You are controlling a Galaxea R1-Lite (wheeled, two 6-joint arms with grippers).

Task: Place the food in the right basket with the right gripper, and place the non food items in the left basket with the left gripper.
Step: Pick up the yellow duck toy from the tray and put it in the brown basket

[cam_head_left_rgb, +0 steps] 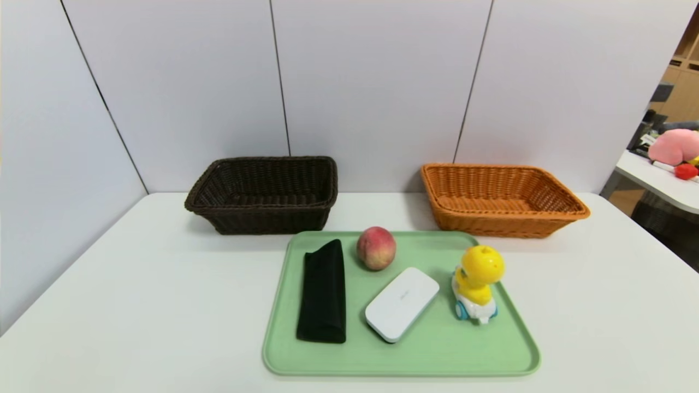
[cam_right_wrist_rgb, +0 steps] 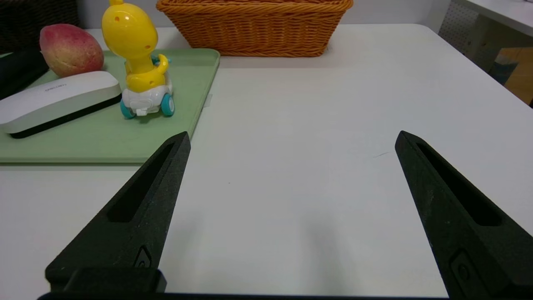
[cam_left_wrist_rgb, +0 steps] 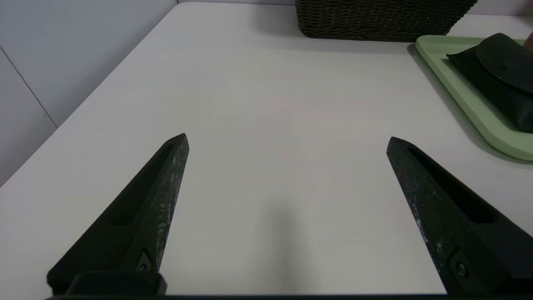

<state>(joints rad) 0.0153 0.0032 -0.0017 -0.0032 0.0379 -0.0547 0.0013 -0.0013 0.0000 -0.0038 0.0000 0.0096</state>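
Note:
A green tray [cam_head_left_rgb: 437, 349] in the middle of the table carries a red-yellow peach [cam_head_left_rgb: 376, 248], a black pouch [cam_head_left_rgb: 323, 292], a white flat case [cam_head_left_rgb: 402, 303] and a yellow duck toy on wheels [cam_head_left_rgb: 477, 281]. Behind the tray stand a dark brown basket [cam_head_left_rgb: 264, 194] on the left and an orange basket [cam_head_left_rgb: 499, 199] on the right; both look empty. Neither arm shows in the head view. My left gripper [cam_left_wrist_rgb: 287, 137] hangs open over bare table left of the tray [cam_left_wrist_rgb: 466, 91], the pouch [cam_left_wrist_rgb: 499, 71] off to its side. My right gripper [cam_right_wrist_rgb: 291, 135] is open over bare table right of the tray [cam_right_wrist_rgb: 104, 141].
White wall panels close off the back and the left of the white table [cam_head_left_rgb: 136, 305]. Another table [cam_head_left_rgb: 663, 185] with a pink plush stands beyond the right edge. In the right wrist view the peach [cam_right_wrist_rgb: 70, 50], case [cam_right_wrist_rgb: 56, 100], duck [cam_right_wrist_rgb: 139, 66] and orange basket [cam_right_wrist_rgb: 254, 29] appear.

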